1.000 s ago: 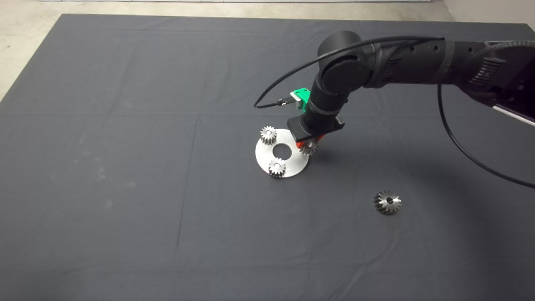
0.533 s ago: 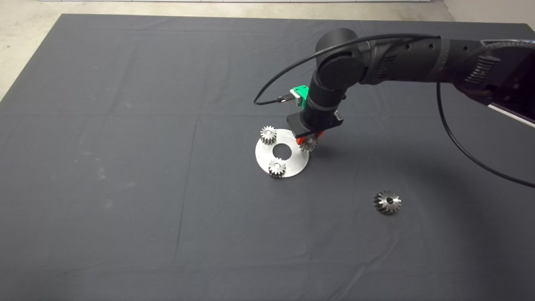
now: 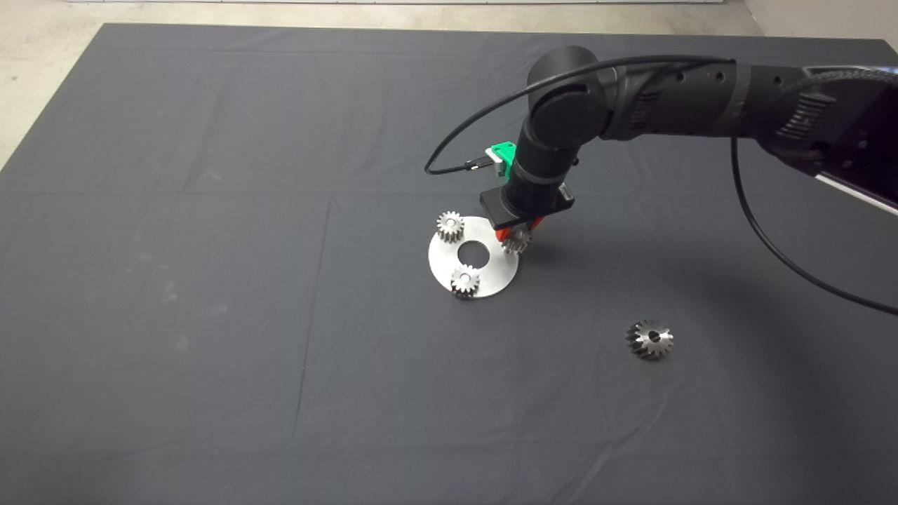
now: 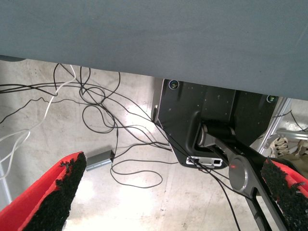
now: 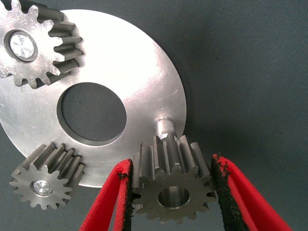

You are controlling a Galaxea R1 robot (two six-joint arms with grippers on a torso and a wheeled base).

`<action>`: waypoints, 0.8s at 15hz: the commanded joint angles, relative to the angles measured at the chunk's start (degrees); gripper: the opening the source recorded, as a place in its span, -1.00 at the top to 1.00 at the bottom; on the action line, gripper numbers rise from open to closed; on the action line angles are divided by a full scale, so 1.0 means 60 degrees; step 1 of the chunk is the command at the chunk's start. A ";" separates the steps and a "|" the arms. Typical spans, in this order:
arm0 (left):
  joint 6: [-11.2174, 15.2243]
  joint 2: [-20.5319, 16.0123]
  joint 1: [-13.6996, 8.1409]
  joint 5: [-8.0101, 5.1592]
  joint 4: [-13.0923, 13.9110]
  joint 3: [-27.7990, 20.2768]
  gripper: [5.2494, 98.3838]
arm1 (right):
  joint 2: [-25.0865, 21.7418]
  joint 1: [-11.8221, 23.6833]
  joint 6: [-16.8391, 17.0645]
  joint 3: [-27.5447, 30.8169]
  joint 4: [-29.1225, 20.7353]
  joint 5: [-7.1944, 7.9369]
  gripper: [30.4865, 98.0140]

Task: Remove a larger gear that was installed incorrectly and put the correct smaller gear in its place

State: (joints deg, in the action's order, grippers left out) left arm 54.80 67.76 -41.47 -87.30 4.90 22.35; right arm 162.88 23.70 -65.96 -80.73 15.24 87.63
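Right hand [image 5: 171, 192] pinching small gear [image 5: 173, 185] by toothed rim, bore left clear for bare pin [image 5: 165, 126] on plate [image 5: 139, 72]. Gear near pin but offset, not yet seated. Other two pins carry bright gears [image 3: 450, 226] [image 3: 465, 280]. Large gear [image 3: 650, 339] set aside on tabletop [image 3: 210, 351], well apart from plate. Left hand [image 4: 168, 197] parked off tabletop edge, spread, empty.

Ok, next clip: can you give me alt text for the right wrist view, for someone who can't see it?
The right pincer grips the smaller gear between its red fingers, beside a bare pin at the edge of a round steel plate. Two other small gears sit on pins around the plate's centre hole, on the dark mat.
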 commanded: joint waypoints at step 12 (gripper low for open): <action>-0.0036 0.0025 -0.0017 -0.0260 0.0106 -0.0109 -0.91 | -0.0009 0.0328 0.0104 -0.0239 0.0214 0.1099 0.79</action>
State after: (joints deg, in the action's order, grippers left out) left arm 54.77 67.78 -41.47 -87.30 4.90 22.35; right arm 162.84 23.70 -65.82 -81.34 15.24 87.63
